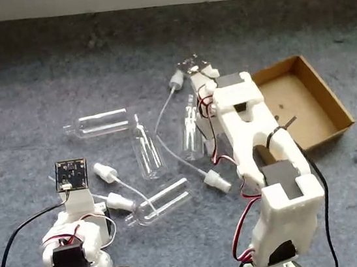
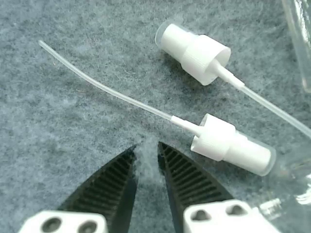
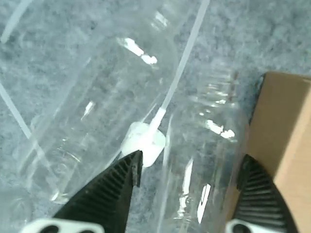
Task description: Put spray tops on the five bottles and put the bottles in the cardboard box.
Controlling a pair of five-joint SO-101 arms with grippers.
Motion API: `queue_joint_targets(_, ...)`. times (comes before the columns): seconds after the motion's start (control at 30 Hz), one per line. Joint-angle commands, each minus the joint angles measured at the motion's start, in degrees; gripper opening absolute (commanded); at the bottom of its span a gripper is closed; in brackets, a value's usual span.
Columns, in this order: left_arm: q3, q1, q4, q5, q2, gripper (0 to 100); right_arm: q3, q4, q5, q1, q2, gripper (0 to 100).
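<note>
My left gripper [image 2: 146, 148] hovers low over the carpet, narrowly open with nothing between its fingers. Two white spray tops lie just beyond it: the nearer [image 2: 231, 144] with its tube pointing away, the farther [image 2: 194, 48] beside a bottle's edge. My right gripper [image 3: 189, 162] is open wide around a clear bottle [image 3: 204, 145], and I see a small gap at one finger. That bottle [image 1: 190, 129] lies next to the cardboard box [image 1: 322, 98]. Four more clear bottles [image 1: 98, 123] [image 1: 148, 152] [image 1: 158, 205] lie on their sides without tops.
Three other spray tops [image 1: 176, 79] [image 1: 216, 181] lie near the right arm, their long tubes trailing across the carpet. The box wall [image 3: 286, 136] is close beside the right gripper's outer finger. The left arm [image 1: 71, 177] stands at the front left.
</note>
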Motion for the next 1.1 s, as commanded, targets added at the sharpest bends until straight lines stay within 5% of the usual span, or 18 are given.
queue_joint_targets(0.0, 1.2, -0.8, 0.3, 0.4, -0.7, 0, 1.3, -4.8, 0.7, 0.9, -0.5, 27.6)
queue_joint_targets(0.2, 1.2, -0.8, 0.3, 0.4, -0.7, 0, 1.9, -5.6, 0.8, 1.5, -0.5, 26.5)
queue_joint_targets(0.37, 1.2, -0.8, 0.3, 0.4, -0.7, 0, 2.0, -5.5, 0.8, 1.5, -0.4, 14.2)
queue_joint_targets(0.63, 1.2, -0.8, 0.3, 0.4, -0.7, 0, 1.5, -1.7, 6.5, 1.5, 4.5, 27.3)
queue_joint_targets(1.07, 1.2, -0.8, 0.3, 0.4, -0.7, 0, 1.3, -2.0, 6.4, 2.4, 5.6, 26.9)
